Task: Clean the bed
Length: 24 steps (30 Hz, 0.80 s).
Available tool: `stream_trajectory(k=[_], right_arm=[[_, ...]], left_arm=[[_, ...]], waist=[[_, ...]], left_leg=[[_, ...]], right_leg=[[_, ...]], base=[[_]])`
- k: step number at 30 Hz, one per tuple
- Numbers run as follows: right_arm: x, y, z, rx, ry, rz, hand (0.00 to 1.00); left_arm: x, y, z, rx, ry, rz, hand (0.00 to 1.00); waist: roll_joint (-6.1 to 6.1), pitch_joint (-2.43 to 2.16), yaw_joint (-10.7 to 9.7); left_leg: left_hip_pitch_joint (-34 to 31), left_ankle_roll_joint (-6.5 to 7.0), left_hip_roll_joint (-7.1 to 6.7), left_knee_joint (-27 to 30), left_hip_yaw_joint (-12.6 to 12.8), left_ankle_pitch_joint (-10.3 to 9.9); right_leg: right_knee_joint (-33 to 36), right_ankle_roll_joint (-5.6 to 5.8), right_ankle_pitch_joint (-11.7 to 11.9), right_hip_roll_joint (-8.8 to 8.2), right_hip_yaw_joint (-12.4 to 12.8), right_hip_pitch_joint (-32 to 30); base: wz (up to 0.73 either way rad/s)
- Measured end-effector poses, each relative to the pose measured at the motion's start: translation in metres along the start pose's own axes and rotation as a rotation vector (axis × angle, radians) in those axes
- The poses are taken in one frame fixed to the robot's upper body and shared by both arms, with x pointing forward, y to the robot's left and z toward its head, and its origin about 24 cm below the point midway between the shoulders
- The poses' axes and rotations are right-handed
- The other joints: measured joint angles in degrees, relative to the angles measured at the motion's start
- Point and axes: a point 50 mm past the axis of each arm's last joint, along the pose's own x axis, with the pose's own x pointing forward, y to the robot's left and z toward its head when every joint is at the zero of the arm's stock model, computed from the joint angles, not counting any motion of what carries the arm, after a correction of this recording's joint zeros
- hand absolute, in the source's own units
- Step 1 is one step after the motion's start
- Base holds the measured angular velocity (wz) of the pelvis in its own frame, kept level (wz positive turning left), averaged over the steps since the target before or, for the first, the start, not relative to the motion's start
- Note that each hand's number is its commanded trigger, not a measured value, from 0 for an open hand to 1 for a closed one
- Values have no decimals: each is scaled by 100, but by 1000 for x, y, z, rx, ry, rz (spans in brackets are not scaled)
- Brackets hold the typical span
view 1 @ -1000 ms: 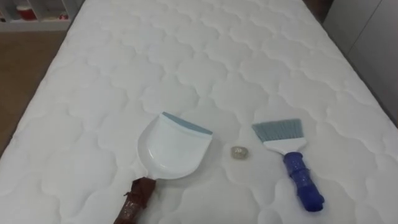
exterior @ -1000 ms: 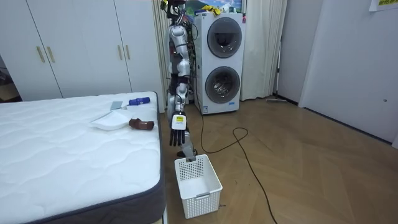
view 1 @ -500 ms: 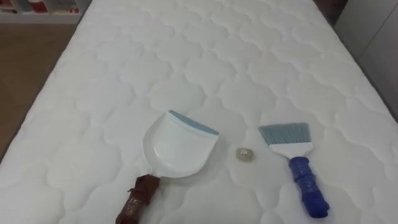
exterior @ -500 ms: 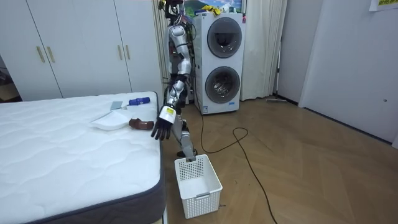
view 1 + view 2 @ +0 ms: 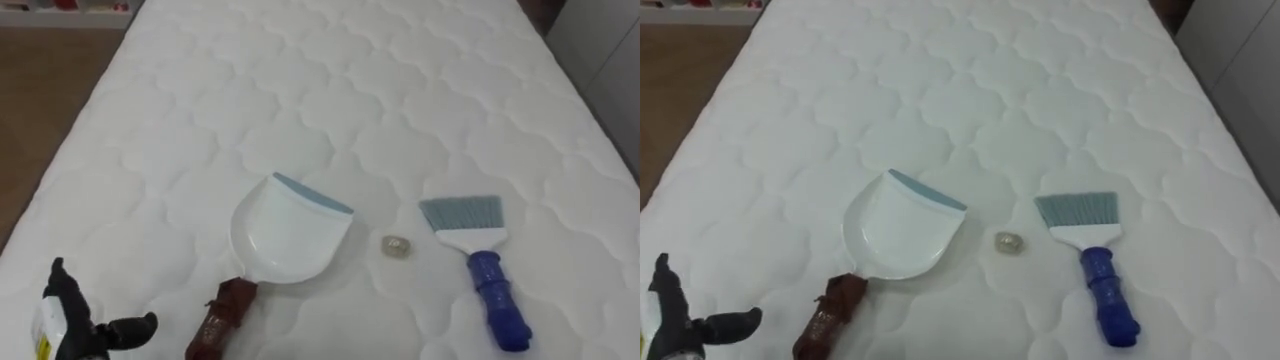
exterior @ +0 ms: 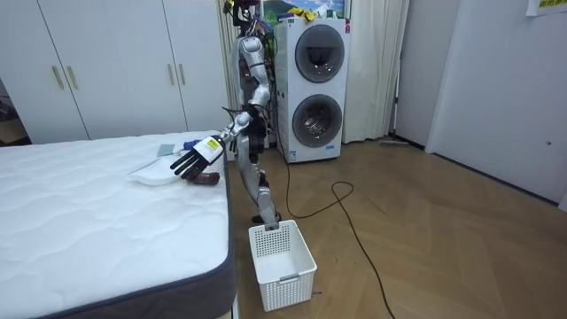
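- One hand, our left hand (image 5: 78,336), has its fingers (image 5: 62,284) spread and straight, holding nothing, low over the near edge of the white mattress (image 5: 330,90).
- Just to its right lies the dustpan (image 5: 285,235), brown handle towards us.
- Between the dustpan and the brush (image 5: 482,272) sits a small crumpled scrap (image 5: 397,246).
- We stand at the mattress's end, with a white basket (image 6: 282,259) on the floor beside us.
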Motion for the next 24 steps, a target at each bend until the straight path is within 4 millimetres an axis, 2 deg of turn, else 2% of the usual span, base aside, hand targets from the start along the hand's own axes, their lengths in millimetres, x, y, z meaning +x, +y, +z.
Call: stream_trajectory(k=[9, 17, 21, 24], right_arm=[[0, 7, 3, -35, -10, 43, 0], [0, 11, 3, -52, -12, 57, 0], [1, 14, 5, -50, -17, 65, 0], [1, 16, 11, -63, -31, 70, 0]], left_arm=[[4, -14, 32, -36, -118, -95, 0], [-2, -25, 37, -26, -146, -185, 0], [-4, -35, 45, -19, -177, -256, 0], [-3, -39, 49, -17, -190, -283, 0]], waist=[[19, -1, -87], [-5, 6, -216], [-71, 43, -220], [-92, 50, -225]], left_leg=[[-42, -3, 4, 13, -15, 5], [7, -10, 29, -35, 3, 10], [5, -10, 31, -38, 6, 10], [-6, -10, 37, -37, 57, 10]], right_leg=[[-80, 2, 1, -2, 3, -1], [-84, 1, 1, 2, 10, -4], [-84, 1, 1, 4, 40, -5], [-83, 1, 1, 11, 103, -41]], base=[[1], [0], [0], [-8]])
